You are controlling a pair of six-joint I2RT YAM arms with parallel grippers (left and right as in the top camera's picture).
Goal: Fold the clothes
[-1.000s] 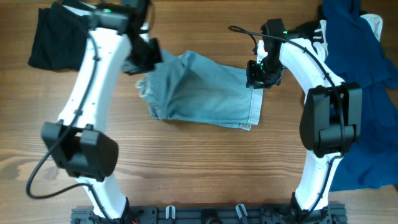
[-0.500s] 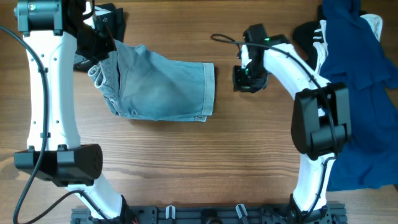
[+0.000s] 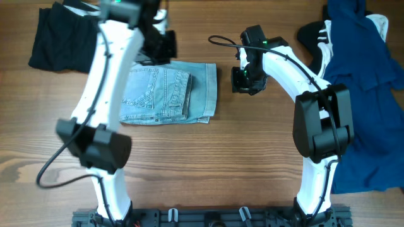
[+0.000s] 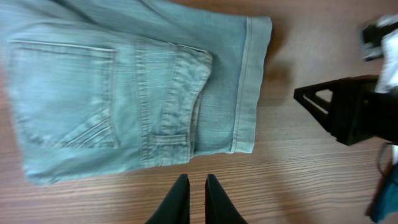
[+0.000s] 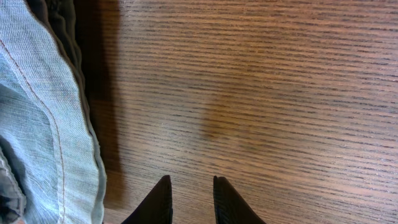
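Faded light-blue denim jeans (image 3: 167, 93) are laid folded near the middle of the wooden worktop (image 3: 208, 164), long axis running left to right, hemmed edge turned right, a stitched back pocket (image 4: 62, 93) facing up. A black garment (image 3: 53, 38) is seen at far left, navy clothes (image 3: 366, 94) at right. The left gripper (image 4: 193, 186), jaws nearly closed and empty, is moving above the jeans. The right gripper (image 5: 189, 193), jaws slightly parted and empty, is held just right of the hem.

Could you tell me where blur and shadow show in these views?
Left wrist view: the jeans look slightly soft, and the other arm at right is blurred. Right wrist view: sharp wood grain, with a dark shadow beside the denim edge. Overhead view: even light, no glare.
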